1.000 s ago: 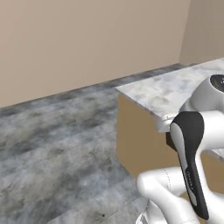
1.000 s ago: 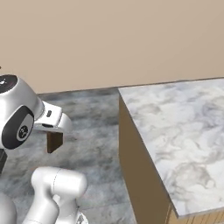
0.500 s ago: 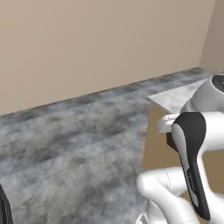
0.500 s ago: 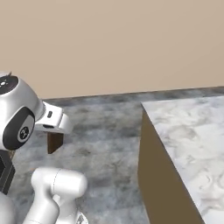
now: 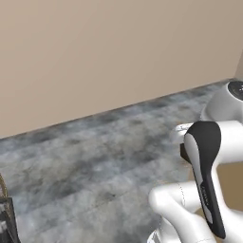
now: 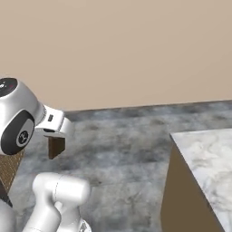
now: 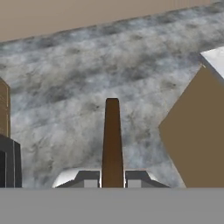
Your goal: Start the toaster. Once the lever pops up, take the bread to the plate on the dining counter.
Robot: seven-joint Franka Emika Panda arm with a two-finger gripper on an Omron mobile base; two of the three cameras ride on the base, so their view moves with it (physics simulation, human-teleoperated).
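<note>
The gripper is clamping the bread, its two fingers pressed against the slice's flat faces. In the hand view the slice is showing edge-on, as a narrow dark brown strip with a rounded far end, projecting straight out from between the fingertips. In the right base view the gripper is sitting at the end of the white arm, with the bread hanging directly below it, above the grey mottled floor. In the left base view a small dark brown part of the bread is showing just beside the arm's black-and-white link.

The dining counter is standing ahead of the gripper and off to its right, well apart from it. Its marble top is presenting its far left corner, with a brown side panel below. A plain beige wall is running beyond the floor, ahead of the gripper.
</note>
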